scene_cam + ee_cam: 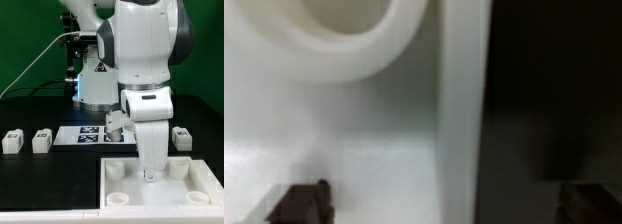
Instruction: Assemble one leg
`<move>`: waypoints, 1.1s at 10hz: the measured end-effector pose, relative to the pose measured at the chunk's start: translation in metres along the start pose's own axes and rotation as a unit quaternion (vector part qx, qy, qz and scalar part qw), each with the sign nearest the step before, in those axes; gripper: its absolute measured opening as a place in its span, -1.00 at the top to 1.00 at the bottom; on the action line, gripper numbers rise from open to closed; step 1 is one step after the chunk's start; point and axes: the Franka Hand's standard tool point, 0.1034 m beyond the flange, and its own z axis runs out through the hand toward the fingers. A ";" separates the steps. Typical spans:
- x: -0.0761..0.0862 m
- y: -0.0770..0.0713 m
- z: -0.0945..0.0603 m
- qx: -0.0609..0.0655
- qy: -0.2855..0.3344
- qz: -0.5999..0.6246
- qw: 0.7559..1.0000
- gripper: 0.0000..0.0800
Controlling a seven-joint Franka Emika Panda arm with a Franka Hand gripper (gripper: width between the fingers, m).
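Note:
Several small white legs with marker tags stand on the black table: two at the exterior view's left [12, 141] [42, 140], one at the right [181, 136]. My gripper [150, 177] points straight down onto the large white square board [205, 185], close to the leg at the right. In the wrist view my gripper [445, 204] is open and empty, its dark fingertips [299, 202] wide apart. One is over the board [349, 130], the other over the dark table, with the board's edge between them. A round corner socket [331, 30] shows ahead.
The marker board [92, 133] lies flat behind the square board. The arm's white base [97, 90] stands at the back with cables. The square board has raised round sockets [116, 171] at its corners.

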 end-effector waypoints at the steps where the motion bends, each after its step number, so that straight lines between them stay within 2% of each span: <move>1: 0.000 0.000 0.000 0.000 0.000 0.000 1.000 -0.62; 6: -0.003 0.002 -0.004 -0.002 -0.001 0.002 1.000 -0.62; 8: -0.003 0.007 -0.032 -0.014 -0.007 0.033 0.999 -0.62; 10: 0.006 -0.002 -0.050 -0.018 -0.010 0.063 0.998 -0.62; 11: 0.020 -0.012 -0.052 -0.017 -0.008 0.163 0.987 -0.62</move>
